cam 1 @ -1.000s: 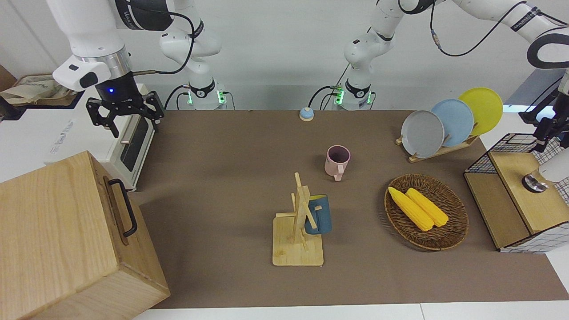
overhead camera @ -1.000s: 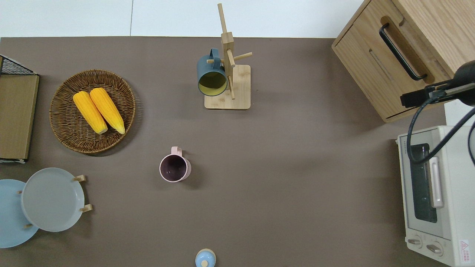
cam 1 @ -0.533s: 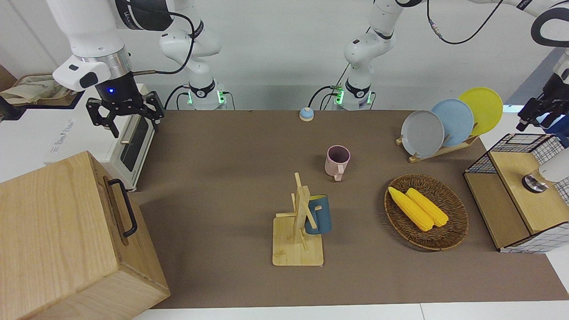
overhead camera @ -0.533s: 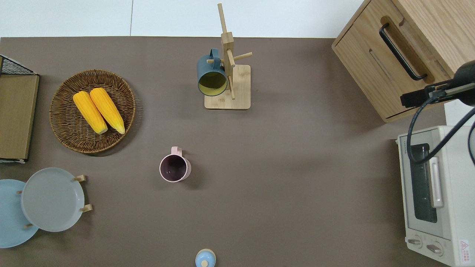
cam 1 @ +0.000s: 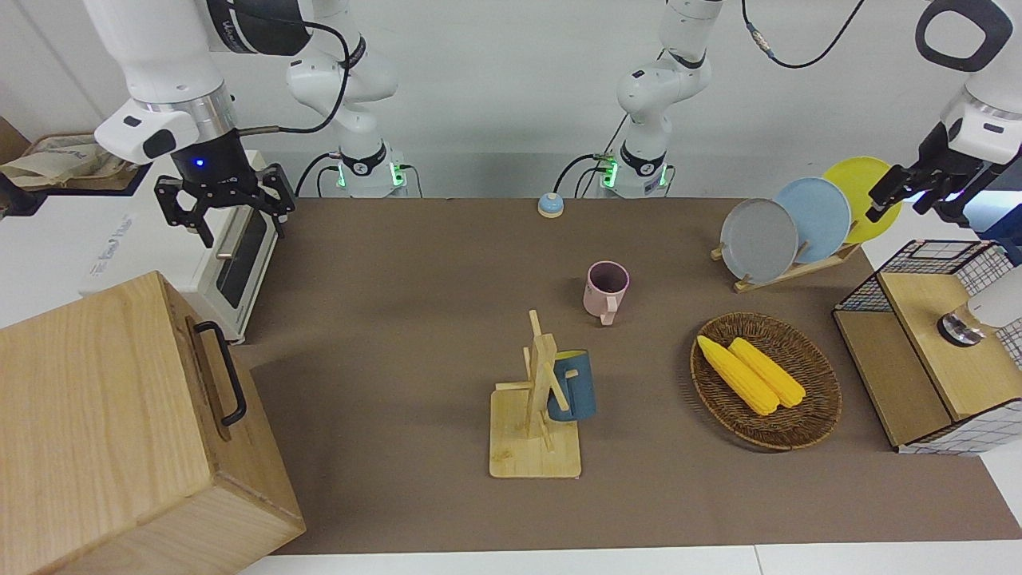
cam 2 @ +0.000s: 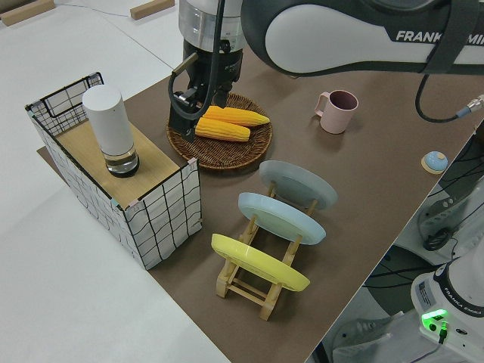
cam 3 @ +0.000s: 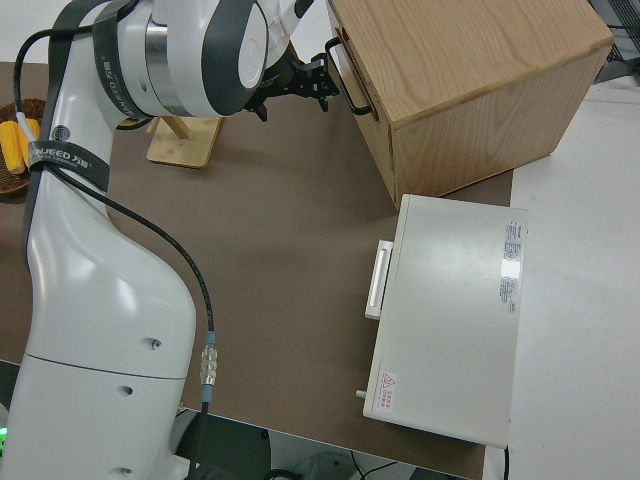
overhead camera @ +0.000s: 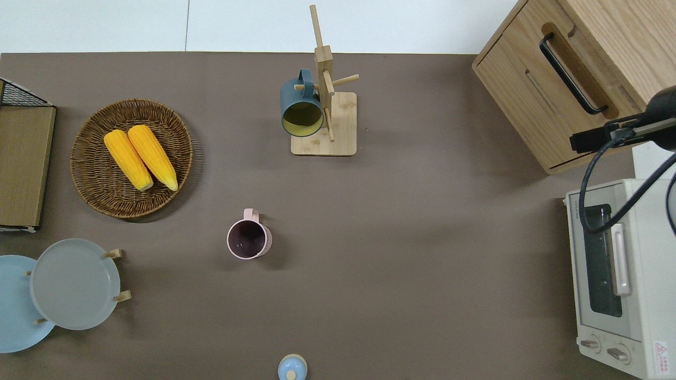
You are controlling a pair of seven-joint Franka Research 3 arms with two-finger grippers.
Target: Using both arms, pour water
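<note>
L hand (cam 1: 906, 192) open – empty, airborne

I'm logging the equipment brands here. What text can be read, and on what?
"FRANKA": left arm.
"FRANKA EMIKA": left arm's base.
"JEED": right arm's black band; its start is hidden.
Toaster oven: print on top and red warning sticker, too small to read.

- Both arms (cam 1: 655, 88) are glossy white, with rounded links and black bands at the joints.
- Black cables (cam 1: 798, 56) hang along them.
- A silver ring sits over each black gripper (cam 1: 223, 209).
- Green lights glow at the bases.
</note>
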